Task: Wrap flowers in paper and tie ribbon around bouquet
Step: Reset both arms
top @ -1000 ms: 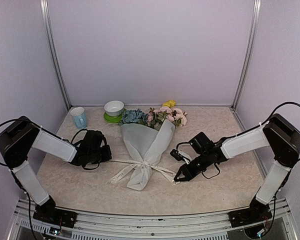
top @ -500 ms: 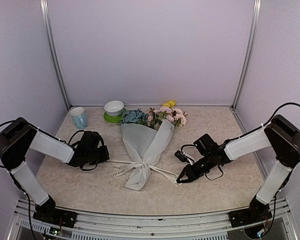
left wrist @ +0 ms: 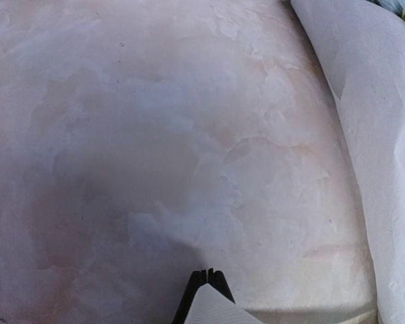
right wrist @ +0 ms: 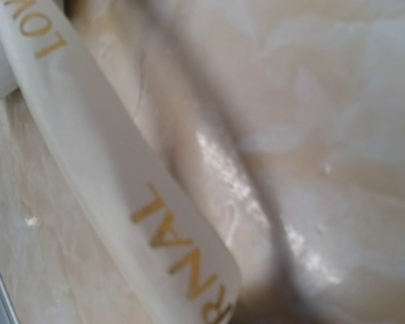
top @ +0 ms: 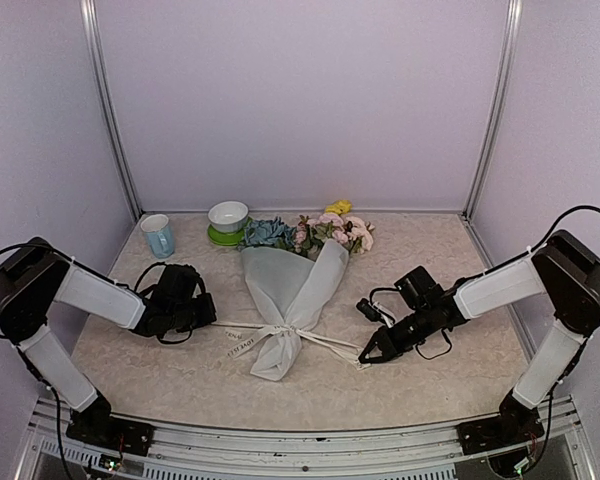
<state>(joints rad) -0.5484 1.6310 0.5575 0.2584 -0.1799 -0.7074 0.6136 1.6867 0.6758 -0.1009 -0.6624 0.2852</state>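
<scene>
The bouquet lies in the middle of the table, with the pink, yellow and blue flowers (top: 320, 231) at the far end of a cone of white paper (top: 292, 285). The cream ribbon (top: 292, 331) is tied round the cone's narrow part, and its strands run out to both sides. My left gripper (top: 213, 313) is shut at the end of the left strand. In the left wrist view a white strip (left wrist: 212, 309) sits at the closed tips (left wrist: 208, 273), and the paper (left wrist: 381, 135) lies to the right. My right gripper (top: 363, 357) is shut on the right strand. The lettered ribbon (right wrist: 155, 229) crosses the left part of the right wrist view, and that gripper's fingers are hidden.
A light blue mug (top: 158, 235) stands at the back left. Beside it is a white bowl (top: 228, 214) on a green saucer (top: 220, 239). A loose lettered ribbon tail (top: 236, 348) lies left of the cone's foot. Walls and metal posts close the sides and back.
My left gripper has drawn a little to the left and my right gripper to the right. The ribbon strands stretch outward from the knot. The bouquet stays where it was.
</scene>
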